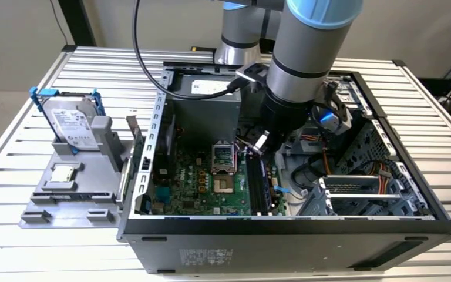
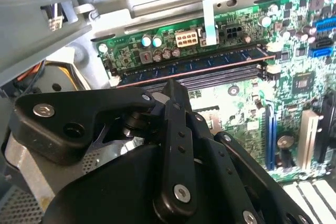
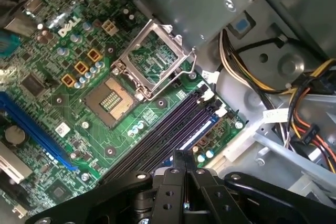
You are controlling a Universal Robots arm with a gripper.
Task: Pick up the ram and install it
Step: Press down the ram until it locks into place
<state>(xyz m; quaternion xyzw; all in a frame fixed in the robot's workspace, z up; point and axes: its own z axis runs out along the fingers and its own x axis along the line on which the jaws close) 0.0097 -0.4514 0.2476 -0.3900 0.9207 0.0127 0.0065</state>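
Ram sits in slot just beyond tool.

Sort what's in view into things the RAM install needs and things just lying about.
Job in hand:
- ram, lying along the memory slots
- end effector, close to them
- motherboard

Lying about:
- hard drive in its blue frame
- grey stand
- open CPU socket
- power cables
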